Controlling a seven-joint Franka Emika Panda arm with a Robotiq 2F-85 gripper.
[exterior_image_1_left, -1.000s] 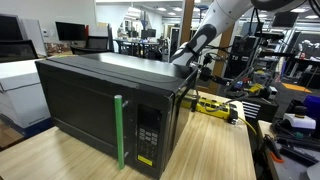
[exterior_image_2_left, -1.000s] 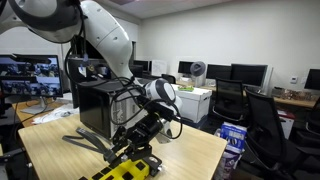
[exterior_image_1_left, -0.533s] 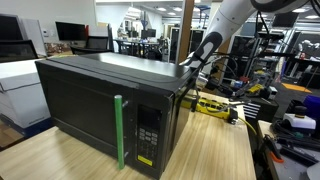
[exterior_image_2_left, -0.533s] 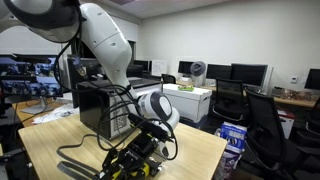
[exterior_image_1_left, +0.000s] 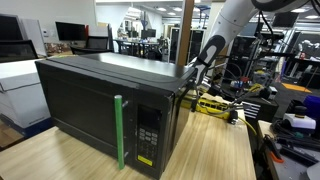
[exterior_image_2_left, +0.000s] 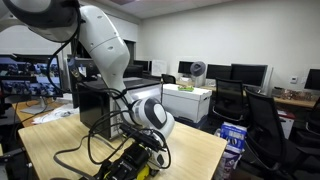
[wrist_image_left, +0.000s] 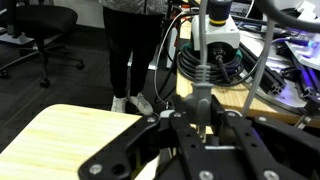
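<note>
In the wrist view my gripper (wrist_image_left: 200, 116) is shut on a grey plug (wrist_image_left: 199, 98), and the plug's cable (wrist_image_left: 201, 45) runs straight away from the jaws. In both exterior views the gripper (exterior_image_1_left: 193, 80) (exterior_image_2_left: 141, 155) hangs low behind the black microwave (exterior_image_1_left: 100, 95) (exterior_image_2_left: 98, 106), just above a yellow and black block (exterior_image_1_left: 214, 106) (exterior_image_2_left: 122, 171) lying on the wooden table (exterior_image_1_left: 215, 150). The plug itself is too small to make out in those views. The microwave door is shut, and its green handle (exterior_image_1_left: 119, 131) stands upright.
A person's legs (wrist_image_left: 130, 50) and an office chair (wrist_image_left: 40, 30) stand beyond the table corner (wrist_image_left: 70, 135). Coiled cables (wrist_image_left: 215, 62) lie ahead of the jaws. Loose black cables (exterior_image_2_left: 75, 160) trail across the table. Desks, monitors and chairs (exterior_image_2_left: 255, 110) surround the table.
The arm has carried the gripper, still shut on the plug, down and away from the microwave's rear top edge toward the yellow block. The jaws have not changed.
</note>
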